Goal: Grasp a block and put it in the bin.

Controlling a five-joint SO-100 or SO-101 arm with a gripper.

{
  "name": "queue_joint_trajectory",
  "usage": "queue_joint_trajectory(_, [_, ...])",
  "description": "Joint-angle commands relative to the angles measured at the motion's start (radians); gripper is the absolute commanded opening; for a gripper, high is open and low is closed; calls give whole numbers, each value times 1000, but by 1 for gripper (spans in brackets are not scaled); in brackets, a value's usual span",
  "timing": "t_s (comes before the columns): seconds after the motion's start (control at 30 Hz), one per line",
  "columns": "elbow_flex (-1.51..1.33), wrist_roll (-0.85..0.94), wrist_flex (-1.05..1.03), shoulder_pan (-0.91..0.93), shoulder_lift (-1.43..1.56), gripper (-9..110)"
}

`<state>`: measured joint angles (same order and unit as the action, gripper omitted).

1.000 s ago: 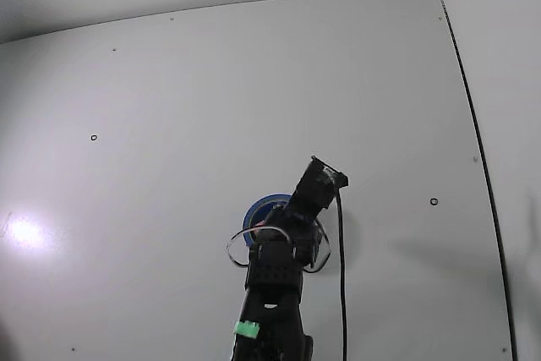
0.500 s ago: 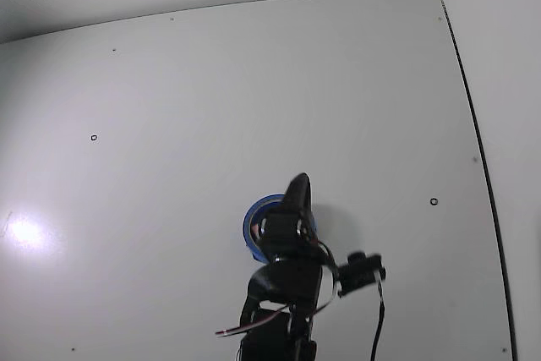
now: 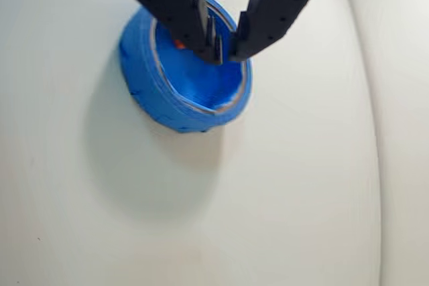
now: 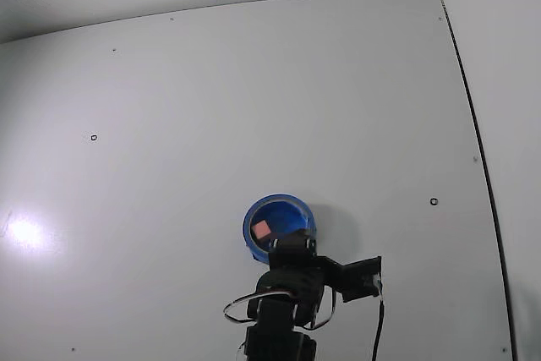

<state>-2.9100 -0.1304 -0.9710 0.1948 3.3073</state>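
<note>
While I watch from both cameras, the scene reads as follows.

Block: I see the pink-red block [image 4: 263,230] lying inside the bin, toward the left of its floor in the fixed view. In the wrist view only a small orange-red corner [image 3: 179,44] peeks out beside the left finger, near the bin's far inner wall.

Bin: the round blue bin [image 4: 250,217] sits on the white table [image 4: 254,90], low in the fixed view and just ahead of the arm. In the wrist view its lighter rim [image 3: 201,106] and thick blue outer wall show clearly, and the bin casts a soft shadow on the table toward the lower left.

Fingers: in the wrist view the two black fingers [image 3: 271,5] come in from the top edge and converge above the bin. The gripper [image 3: 224,50] has its tips slightly apart, with a narrow strip of blue visible between them, and I see nothing between the tips.

Arm: in the fixed view the black arm [image 4: 283,310] rises from the bottom edge, its head just below the bin, with looped wires [image 4: 241,303] at its sides.

Table: plain white, with a bright glare spot [image 4: 24,232] at the left in the fixed view.
</note>
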Motion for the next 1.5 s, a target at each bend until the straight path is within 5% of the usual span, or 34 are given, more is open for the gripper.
queue_joint_trajectory(0.0, [-57, 72, -28, -114, -8, 0])
queue_joint_trajectory(0.27, [-127, 91, -71, -255, -8, 0])
queue_joint_trajectory(1.47, [-130, 89, -60, -261, -8, 0])
